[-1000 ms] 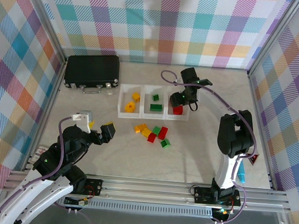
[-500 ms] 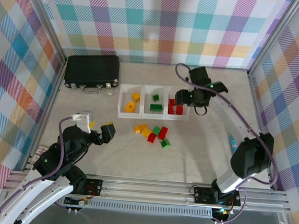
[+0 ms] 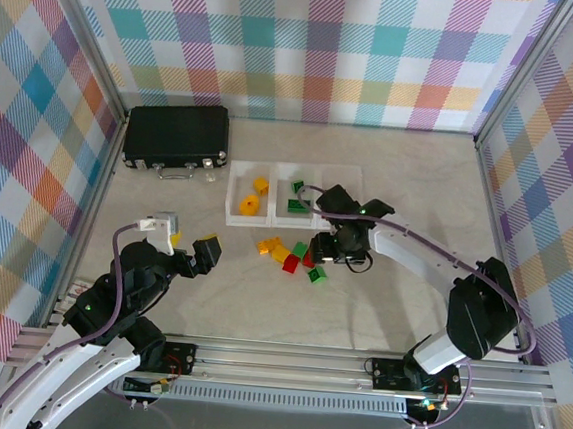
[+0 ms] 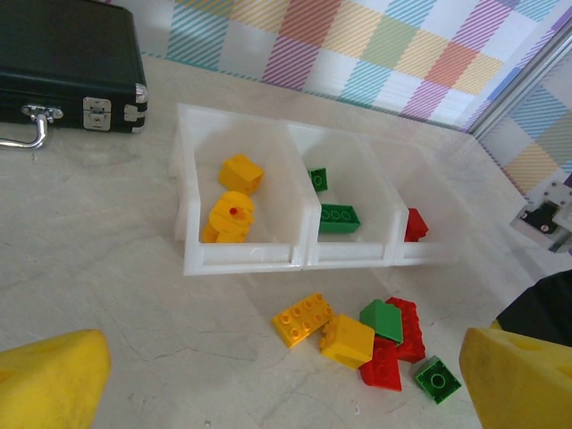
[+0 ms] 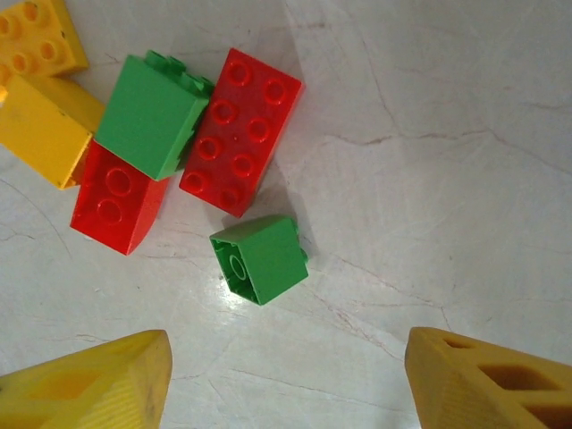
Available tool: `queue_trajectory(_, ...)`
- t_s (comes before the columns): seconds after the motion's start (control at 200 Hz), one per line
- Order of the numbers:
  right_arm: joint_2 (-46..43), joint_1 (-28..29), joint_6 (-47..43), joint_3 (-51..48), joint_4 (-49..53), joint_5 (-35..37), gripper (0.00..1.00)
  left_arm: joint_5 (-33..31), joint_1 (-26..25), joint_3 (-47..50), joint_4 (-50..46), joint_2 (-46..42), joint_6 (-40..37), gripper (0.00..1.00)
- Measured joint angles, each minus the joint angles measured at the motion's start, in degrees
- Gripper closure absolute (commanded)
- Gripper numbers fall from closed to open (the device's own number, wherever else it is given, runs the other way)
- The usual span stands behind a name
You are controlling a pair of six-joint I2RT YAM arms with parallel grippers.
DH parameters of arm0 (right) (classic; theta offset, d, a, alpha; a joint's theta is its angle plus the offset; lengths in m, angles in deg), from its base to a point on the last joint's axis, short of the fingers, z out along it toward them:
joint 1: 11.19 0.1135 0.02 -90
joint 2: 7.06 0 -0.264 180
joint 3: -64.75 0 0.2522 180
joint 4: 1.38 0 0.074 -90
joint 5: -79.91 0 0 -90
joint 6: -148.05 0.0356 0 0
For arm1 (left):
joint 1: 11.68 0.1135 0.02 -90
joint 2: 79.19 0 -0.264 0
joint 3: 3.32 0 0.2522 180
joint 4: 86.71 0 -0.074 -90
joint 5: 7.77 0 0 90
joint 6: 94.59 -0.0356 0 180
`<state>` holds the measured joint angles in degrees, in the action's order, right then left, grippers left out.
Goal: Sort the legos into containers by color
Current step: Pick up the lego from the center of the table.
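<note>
Pale table (image 3: 147, 202): loose legos (image 3: 283, 251) lie at 6 o'clock of the trays (image 4: 246, 259). The right gripper (image 5: 286, 371) hovers spread and empty by a green brick (image 5: 261, 259); closing may drag the red brick (image 5: 241, 130) at 11 o'clock.

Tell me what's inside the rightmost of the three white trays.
Red lego sits in the right tray, by the left wrist view. Its walls hide part of the floor, and from above the right arm covers much of it, so the count is unclear.
</note>
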<state>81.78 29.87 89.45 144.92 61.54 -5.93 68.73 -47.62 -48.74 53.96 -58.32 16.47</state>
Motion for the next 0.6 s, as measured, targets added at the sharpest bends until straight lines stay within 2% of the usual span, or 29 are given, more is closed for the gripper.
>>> queue_trajectory(0.18,0.1,2.1,12.5,-4.3,-1.7,1.1,0.26,0.0,0.0,0.0,-0.3,-0.1,0.4,0.0)
queue_trajectory(0.435,-0.6,10.1,34.6,-10.3,-7.5,5.4,0.22,0.0,0.0,0.0,-0.4,-1.3,0.6,0.0)
queue_trajectory(0.6,-1.8,10.6,43.1,-11.6,-10.7,9.0,0.22,0.0,0.0,0.0,-1.5,-2.4,0.6,0.0)
